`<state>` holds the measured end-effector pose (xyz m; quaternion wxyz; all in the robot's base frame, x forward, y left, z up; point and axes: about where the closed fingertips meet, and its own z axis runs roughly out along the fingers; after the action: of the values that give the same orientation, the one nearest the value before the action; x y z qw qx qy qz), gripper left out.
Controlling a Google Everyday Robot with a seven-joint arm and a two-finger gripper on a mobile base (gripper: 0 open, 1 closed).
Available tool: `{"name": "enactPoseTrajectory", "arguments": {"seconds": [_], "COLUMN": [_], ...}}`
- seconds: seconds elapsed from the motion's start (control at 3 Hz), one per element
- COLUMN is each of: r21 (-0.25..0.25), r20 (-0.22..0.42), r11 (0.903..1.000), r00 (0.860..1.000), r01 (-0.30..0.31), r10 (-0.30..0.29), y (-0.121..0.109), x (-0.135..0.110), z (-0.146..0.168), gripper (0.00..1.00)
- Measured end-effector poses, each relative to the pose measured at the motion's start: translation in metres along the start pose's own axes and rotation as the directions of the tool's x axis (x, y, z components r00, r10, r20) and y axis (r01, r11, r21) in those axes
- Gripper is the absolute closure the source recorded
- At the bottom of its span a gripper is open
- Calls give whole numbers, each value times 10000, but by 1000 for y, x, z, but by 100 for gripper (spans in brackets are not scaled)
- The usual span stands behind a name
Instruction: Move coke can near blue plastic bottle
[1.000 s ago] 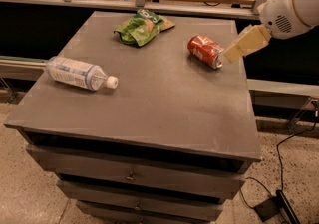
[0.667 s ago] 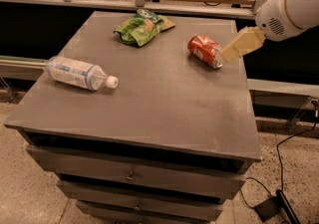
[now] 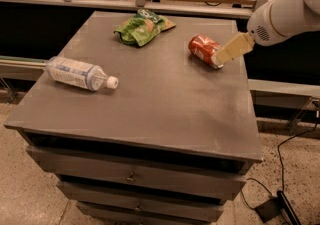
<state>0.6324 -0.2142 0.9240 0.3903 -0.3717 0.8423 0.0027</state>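
The coke can (image 3: pixel 204 50) is red with white lettering and lies on its side at the right rear of the grey table top (image 3: pixel 165 114). My gripper (image 3: pixel 231 49) reaches in from the right on a white arm, and its beige tip is right at the can's right end, seeming to touch it. The blue plastic bottle (image 3: pixel 77 74) lies on its side at the left of the table. Its white cap points right toward the middle. Can and bottle are far apart.
A green snack bag (image 3: pixel 142 27) lies at the rear middle of the table. Drawers sit below the top. A counter with rails runs behind. A black cable and a plug lie on the floor at the lower right.
The arm has shifted slightly down and to the left, while the gripper tip stays at the can's right end. Can, bottle and bag have not moved.
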Motion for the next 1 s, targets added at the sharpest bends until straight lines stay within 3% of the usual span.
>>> {"name": "enactPoseTrajectory", "arguments": {"seconds": [0.33, 1.0], "r21": [-178, -1138], "r20": [16, 337], "r11": [9989, 9873], "r00": [9990, 9928], "r01": [-444, -1109], "r10": [445, 1154], "y": [-6, 0], "x": [9, 18], "z": [15, 49], "gripper": [0, 0]}}
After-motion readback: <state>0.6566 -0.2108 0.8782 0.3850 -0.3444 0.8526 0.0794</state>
